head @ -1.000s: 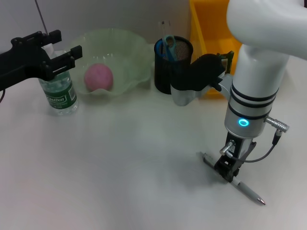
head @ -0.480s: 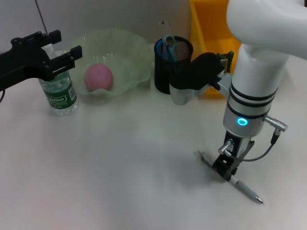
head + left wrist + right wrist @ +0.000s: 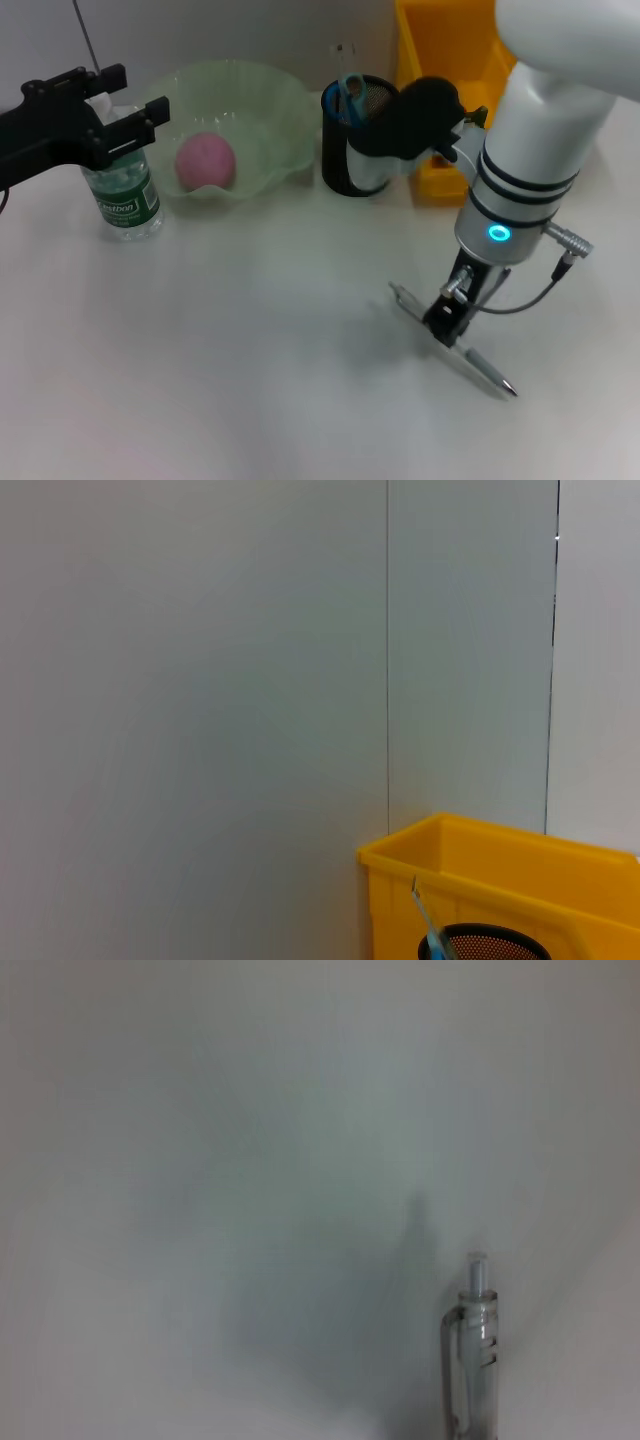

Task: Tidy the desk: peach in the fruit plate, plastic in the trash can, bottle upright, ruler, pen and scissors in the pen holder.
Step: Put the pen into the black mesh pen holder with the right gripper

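- Against the frame from a second ago, my right gripper has carried the pen up and toward the robot's left; the pen's tip and clip end both sit further left and higher in the head view than before.
- The right gripper's fingers are clamped on the pen around its middle, and the barrel runs slantwise under them, clip end toward the pen holder, tip toward me.
- In the right wrist view I see only the clip end of the pen over the bare white desk, with its shadow beside it.
- The right forearm now leans over more toward the yellow trash can, and its dark elbow housing overlaps the front of the black mesh pen holder, partly blocking my view of it.
- The blue-handled scissors stand in the pen holder as before.
- My left gripper has not moved: it sits at the top of the upright green-labelled bottle, fingers apart, at the far left.
- The peach lies in the pale green fruit plate, between bottle and pen holder.
- The left wrist view shows the wall, the trash can's rim and the pen holder's top edge.
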Robot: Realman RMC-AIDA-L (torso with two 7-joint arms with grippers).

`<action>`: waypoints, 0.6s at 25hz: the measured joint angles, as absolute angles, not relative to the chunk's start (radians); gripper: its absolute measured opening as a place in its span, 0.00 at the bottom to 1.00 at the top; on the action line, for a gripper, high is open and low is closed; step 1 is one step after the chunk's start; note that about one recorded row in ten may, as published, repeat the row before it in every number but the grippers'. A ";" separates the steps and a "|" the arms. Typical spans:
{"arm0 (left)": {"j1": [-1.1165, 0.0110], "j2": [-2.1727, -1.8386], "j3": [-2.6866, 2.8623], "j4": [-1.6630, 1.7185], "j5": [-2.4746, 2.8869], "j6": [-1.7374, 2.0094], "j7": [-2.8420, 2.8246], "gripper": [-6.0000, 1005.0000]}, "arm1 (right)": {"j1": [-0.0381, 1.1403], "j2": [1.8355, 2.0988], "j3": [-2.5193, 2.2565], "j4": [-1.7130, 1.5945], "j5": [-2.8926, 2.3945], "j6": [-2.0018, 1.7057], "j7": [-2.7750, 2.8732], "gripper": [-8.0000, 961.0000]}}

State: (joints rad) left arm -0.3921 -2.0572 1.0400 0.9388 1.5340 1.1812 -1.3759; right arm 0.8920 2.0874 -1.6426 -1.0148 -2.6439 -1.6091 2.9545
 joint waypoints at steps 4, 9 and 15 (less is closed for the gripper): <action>-0.389 -2.057 1.040 0.939 1.534 1.184 -1.376 0.66 | 0.862 2.084 -1.631 -1.099 -2.647 -1.615 2.954 0.13; -0.386 -2.057 1.040 0.943 1.534 1.186 -1.376 0.66 | 0.846 2.083 -1.623 -1.157 -2.649 -1.634 2.954 0.13; -0.384 -2.057 1.040 0.949 1.534 1.191 -1.376 0.66 | 0.819 2.083 -1.592 -1.237 -2.676 -1.642 2.954 0.13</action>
State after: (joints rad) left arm -0.3836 -2.0568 1.0399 0.9490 1.5339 1.1911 -1.3759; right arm 0.8191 2.0829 -1.5919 -1.2372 -2.6763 -1.6418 2.9542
